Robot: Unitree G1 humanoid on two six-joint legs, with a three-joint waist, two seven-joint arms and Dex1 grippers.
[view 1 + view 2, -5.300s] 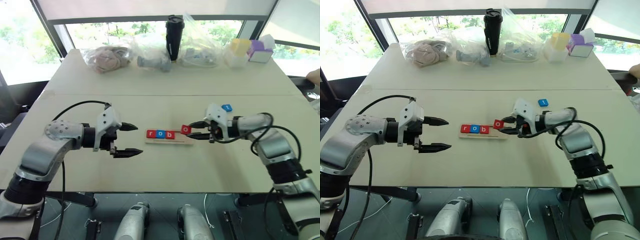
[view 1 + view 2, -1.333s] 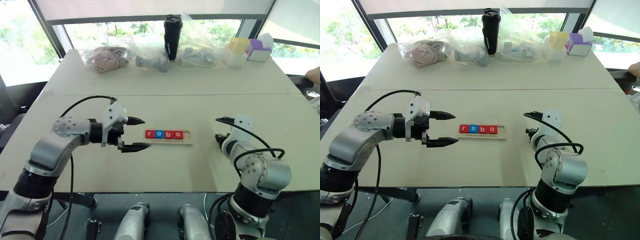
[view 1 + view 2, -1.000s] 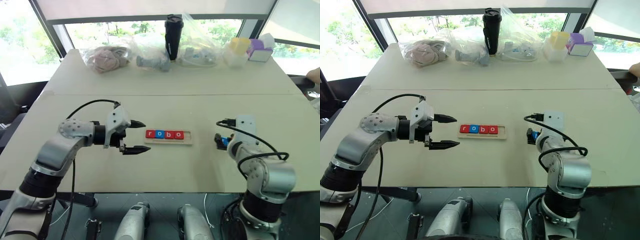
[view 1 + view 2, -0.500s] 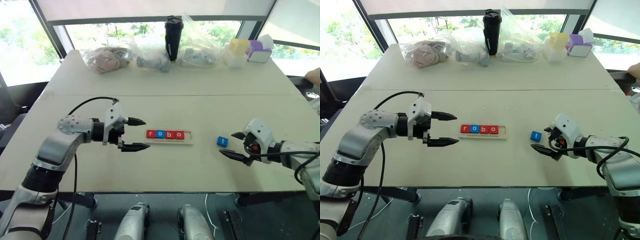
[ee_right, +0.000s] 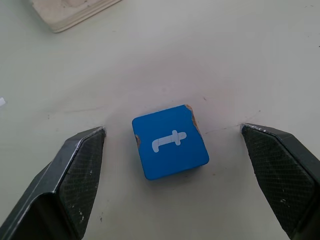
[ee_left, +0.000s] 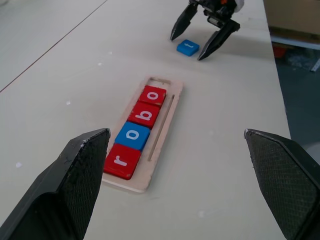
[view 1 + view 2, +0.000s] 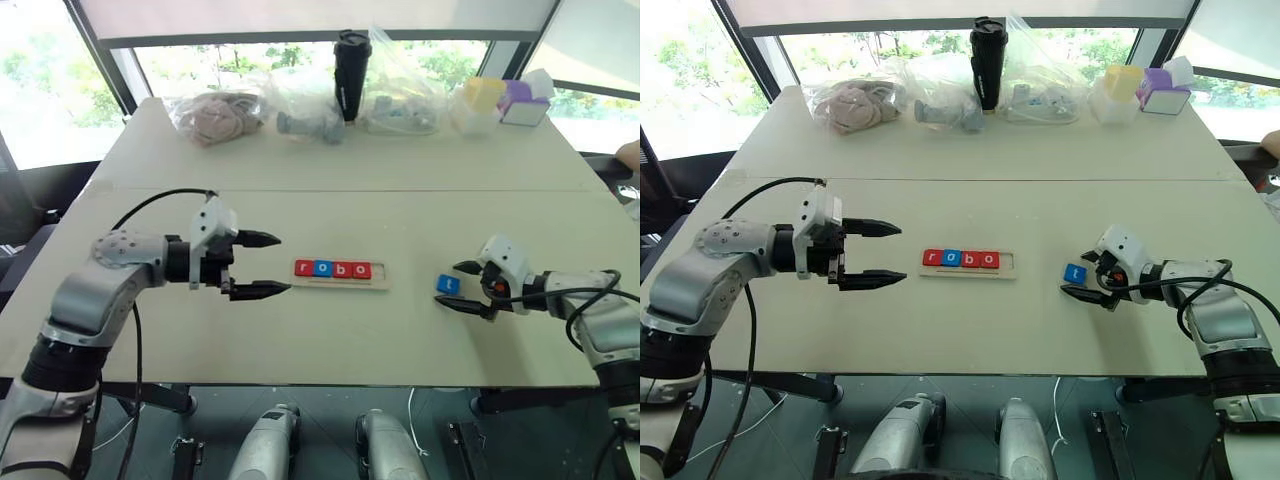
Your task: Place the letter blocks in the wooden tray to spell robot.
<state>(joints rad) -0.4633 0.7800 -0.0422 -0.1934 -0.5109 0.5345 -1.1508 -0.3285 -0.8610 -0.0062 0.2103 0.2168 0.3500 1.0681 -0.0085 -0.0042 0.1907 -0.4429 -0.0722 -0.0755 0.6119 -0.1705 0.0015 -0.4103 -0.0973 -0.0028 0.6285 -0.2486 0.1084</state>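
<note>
**Inspector:** Count of letter blocks?

**Clerk:** Five. Four sit in the wooden tray (image 7: 340, 283), reading r, o, b, o: red, blue, red, red. The tray's right end slot is bare. The fifth, the blue t block (image 5: 170, 141), lies flat on the table (image 7: 330, 335) well right of the tray.

**Inspector:** Grippers?

**Clerk:** Two. The right gripper (image 7: 1087, 276) is spread wide, one finger on each side of the t block, touching neither. The left gripper (image 7: 267, 264) hangs released left of the tray, holding nothing
</note>
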